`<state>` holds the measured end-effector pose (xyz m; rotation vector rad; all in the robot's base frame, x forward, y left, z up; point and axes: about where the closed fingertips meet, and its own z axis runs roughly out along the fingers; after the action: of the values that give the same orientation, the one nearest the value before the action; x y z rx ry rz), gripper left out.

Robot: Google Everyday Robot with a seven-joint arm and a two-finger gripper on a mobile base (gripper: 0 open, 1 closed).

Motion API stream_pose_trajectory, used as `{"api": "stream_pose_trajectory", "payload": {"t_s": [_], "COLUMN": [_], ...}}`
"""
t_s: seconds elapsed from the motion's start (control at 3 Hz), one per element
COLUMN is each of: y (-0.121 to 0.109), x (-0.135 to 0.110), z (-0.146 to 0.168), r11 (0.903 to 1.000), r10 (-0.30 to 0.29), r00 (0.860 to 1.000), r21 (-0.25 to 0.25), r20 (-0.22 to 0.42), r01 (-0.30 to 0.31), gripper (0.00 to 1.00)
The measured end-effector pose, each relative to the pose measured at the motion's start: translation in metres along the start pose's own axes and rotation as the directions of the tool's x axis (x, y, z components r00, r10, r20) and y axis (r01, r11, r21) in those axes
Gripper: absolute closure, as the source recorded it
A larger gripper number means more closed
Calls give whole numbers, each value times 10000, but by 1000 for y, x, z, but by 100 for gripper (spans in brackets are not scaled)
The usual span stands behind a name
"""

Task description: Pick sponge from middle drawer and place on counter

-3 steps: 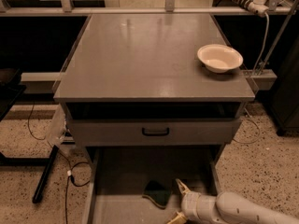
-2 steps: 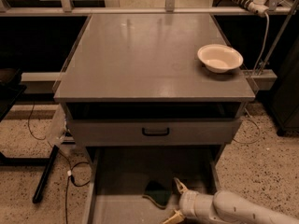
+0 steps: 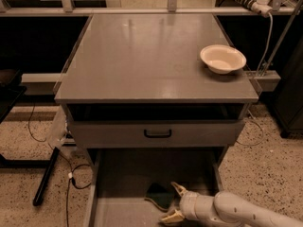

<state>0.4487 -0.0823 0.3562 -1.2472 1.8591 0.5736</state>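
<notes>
The dark green sponge [image 3: 158, 196] lies on the floor of the pulled-out middle drawer [image 3: 124, 173] at the bottom of the view. My gripper [image 3: 173, 203] reaches in from the lower right, low inside the drawer. It is open. One tan fingertip [image 3: 178, 188] is behind the sponge's right end and the other is in front of it. The sponge's right edge sits between the two fingers, which are not closed on it. The grey counter [image 3: 147, 56] spans the top of the cabinet above.
A cream round bowl [image 3: 222, 59] stands on the counter's right side. A closed drawer front with a black handle [image 3: 157, 134] sits above the open drawer. Cables and a black stand leg [image 3: 45, 178] lie on the speckled floor to the left.
My gripper has slid a little to the left inside the drawer, closer onto the sponge. The sponge has not moved.
</notes>
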Motion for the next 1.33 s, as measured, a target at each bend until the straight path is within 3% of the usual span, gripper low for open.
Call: {"api": "stream_pose_trajectory", "payload": {"t_s": [1.0, 1.33], "y": [0, 0], "x": [0, 0], "z": [0, 0], "r11": [10000, 10000], "r10": [0, 1], "r00": [10000, 10000], "r21": [-2, -1], "r20": [1, 1], "r01": [0, -1], "gripper": [88, 100]}}
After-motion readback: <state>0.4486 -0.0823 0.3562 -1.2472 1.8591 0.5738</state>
